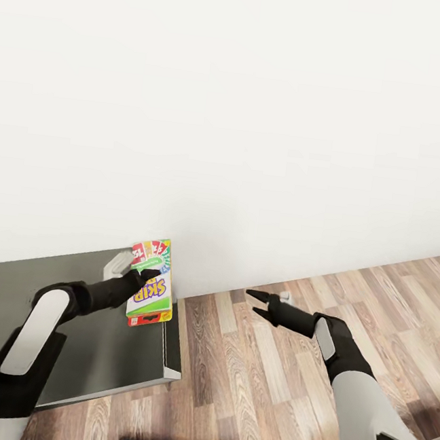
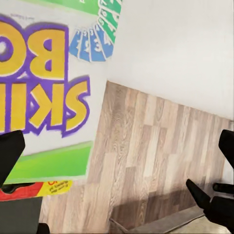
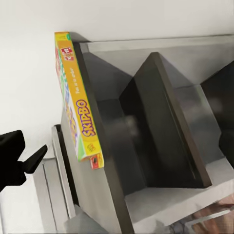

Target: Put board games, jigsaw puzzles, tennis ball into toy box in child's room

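Our left claw (image 1: 146, 278) was open above the game box (image 1: 150, 282) at the counter (image 1: 96, 349) edge; a weak pinch could drop it onto the floor (image 1: 242, 386).

A plain room in a home, rendered in simulation

A bare white wall (image 1: 232, 112) meets wood-plank flooring (image 1: 243, 380), and against that wall stands a dark-grey-topped surface (image 1: 96, 349) with a pale edge, furniture of a domestic kind. At the surface's corner nearest the open floor is a colourful Skip-Bo board game box (image 1: 151, 282), the sort of toy kept in a family home or child's room.
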### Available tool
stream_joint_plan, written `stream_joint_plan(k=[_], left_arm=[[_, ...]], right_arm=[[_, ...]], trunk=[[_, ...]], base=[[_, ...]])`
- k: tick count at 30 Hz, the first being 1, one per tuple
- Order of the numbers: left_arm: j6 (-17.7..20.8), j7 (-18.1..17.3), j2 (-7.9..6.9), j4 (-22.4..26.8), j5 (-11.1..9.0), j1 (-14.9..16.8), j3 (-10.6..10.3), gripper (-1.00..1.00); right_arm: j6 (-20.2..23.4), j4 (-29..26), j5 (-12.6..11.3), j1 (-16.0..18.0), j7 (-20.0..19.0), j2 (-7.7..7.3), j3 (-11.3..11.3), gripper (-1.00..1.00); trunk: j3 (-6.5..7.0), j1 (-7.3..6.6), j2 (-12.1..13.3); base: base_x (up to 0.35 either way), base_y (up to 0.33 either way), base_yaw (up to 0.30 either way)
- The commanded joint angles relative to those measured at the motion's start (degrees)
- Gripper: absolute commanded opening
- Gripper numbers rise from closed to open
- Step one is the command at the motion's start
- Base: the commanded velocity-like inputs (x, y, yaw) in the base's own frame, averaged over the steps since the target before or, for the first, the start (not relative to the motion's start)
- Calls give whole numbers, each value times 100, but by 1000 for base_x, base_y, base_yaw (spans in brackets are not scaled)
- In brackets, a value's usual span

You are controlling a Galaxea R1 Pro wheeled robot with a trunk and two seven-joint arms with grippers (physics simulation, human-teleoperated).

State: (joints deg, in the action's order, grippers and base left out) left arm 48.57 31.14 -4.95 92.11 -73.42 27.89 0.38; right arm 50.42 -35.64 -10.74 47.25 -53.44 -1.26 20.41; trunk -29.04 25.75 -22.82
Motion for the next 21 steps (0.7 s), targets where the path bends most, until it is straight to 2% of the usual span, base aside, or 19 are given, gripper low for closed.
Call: stream_joint_plan(k=[1, 2, 3, 5, 6, 8, 11, 14, 21], left_arm=[[28, 53, 76, 6, -72, 59, -54, 100], [40, 51, 158, 7, -83, 115, -112, 100], [40, 51, 158, 7, -83, 115, -112, 100], [61, 47, 346, 7, -105, 240, -229, 100], [61, 47, 346, 7, -105, 240, -229, 100], [75, 45, 520, 8, -120, 350, -328, 100], [70, -21, 459, 8, -174, 401, -343, 100], [69, -50, 459, 8, -174, 401, -342, 100], [69, -50, 459, 8, -174, 401, -342, 100]], right_arm=[[-38, 144, 14, 78, -136, 2, 15, 100], [-102, 275, 19, 151, -237, 0, 15, 100], [-102, 275, 19, 151, -237, 0, 15, 100], [-217, 472, 25, 274, -386, 1, 16, 100], [-217, 472, 25, 274, -386, 1, 16, 100], [-298, 598, 29, 354, -481, 5, 17, 100], [-361, 532, 79, 420, -543, 71, 42, 100], [-357, 522, 79, 450, -545, 155, 42, 100], [-357, 522, 79, 450, -545, 155, 42, 100]], trunk=[[-8, 3, -10], [-8, 3, -10], [-8, 3, -10], [-8, 3, -10], [-8, 3, -10], [-8, 3, -10], [-8, 3, -10], [-8, 3, -10], [-8, 3, -10]], base=[[0, 0, 0], [0, 0, 0], [0, 0, 0], [0, 0, 0], [0, 0, 0], [0, 0, 0], [0, 0, 0], [0, 0, 0], [0, 0, 0]])
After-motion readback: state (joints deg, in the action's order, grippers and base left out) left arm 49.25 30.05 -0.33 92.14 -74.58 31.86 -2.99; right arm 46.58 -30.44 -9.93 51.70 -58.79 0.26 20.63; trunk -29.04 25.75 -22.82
